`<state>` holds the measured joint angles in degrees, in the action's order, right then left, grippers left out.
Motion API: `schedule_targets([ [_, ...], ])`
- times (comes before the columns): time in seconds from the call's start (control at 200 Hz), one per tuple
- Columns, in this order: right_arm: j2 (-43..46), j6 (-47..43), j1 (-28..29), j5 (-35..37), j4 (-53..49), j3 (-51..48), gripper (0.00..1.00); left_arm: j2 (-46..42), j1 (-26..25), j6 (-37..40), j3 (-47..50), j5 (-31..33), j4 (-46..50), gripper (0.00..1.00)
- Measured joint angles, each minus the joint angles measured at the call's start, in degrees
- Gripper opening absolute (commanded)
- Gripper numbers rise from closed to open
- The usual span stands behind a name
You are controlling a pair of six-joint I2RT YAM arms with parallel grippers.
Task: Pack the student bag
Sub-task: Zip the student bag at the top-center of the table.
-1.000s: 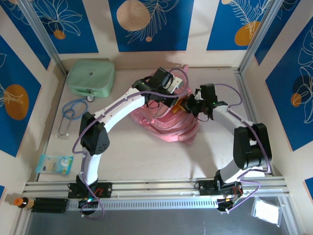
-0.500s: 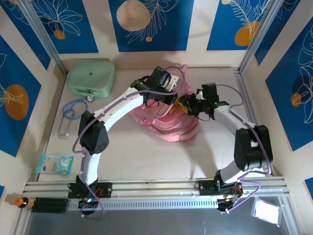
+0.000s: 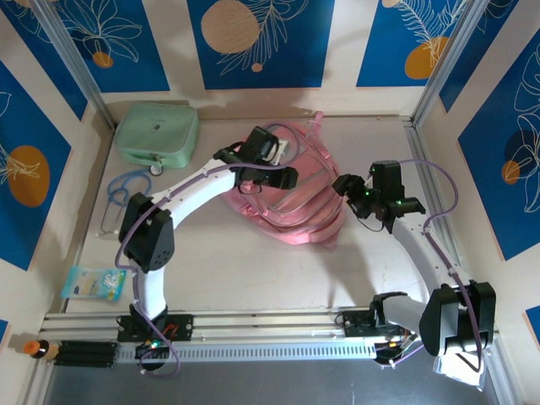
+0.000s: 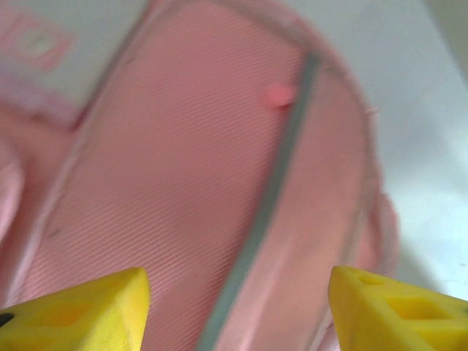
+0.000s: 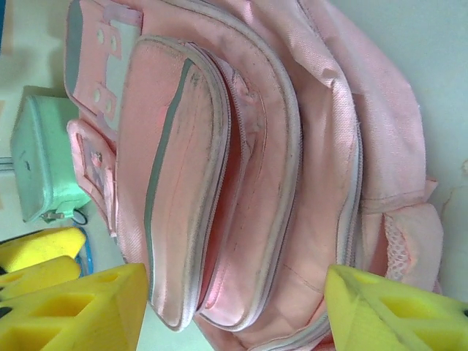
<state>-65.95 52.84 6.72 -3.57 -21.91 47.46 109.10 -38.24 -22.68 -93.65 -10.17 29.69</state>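
Left end effector (image 4: 235,292) fingers apart over student bag (image 5: 241,146), right end effector (image 5: 235,287) apart beside it

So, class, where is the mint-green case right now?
In the top view the mint-green case lies at the far left, just beyond the blue stethoscope and left of the pink backpack.

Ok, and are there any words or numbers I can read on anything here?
Nothing here can be read.
packet: printing on it, too small and blurred to read.
green case: a tiny mark on the lid, too small to read.
bag: no words show, just grey patches and zips.
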Motion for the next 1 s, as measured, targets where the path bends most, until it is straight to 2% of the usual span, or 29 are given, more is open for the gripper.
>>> schedule_targets([
  [0.145, -0.7, -1.3, 1.0, 0.7, -0.5, 0.1, 0.66, -3.9, 5.1, -6.8, 11.1, 0.0, -3.5, 0.65],
  [0.375, -4.2, -1.4, 3.9, 0.9, -1.0, 1.8, 0.64, -5.0, 11.0, -17.9, 20.5, -4.9, -9.0, 0.50],
  [0.795, -4.8, -1.4, 5.4, 2.1, -1.4, 2.6, 0.64, -4.5, 11.5, -23.5, 20.9, -14.8, -17.1, 0.46],
  [1.0, -6.1, -1.3, 6.1, 2.1, -1.4, 2.9, 0.64, -3.7, 11.5, -23.5, 20.9, -15.8, -17.0, 0.46],
])
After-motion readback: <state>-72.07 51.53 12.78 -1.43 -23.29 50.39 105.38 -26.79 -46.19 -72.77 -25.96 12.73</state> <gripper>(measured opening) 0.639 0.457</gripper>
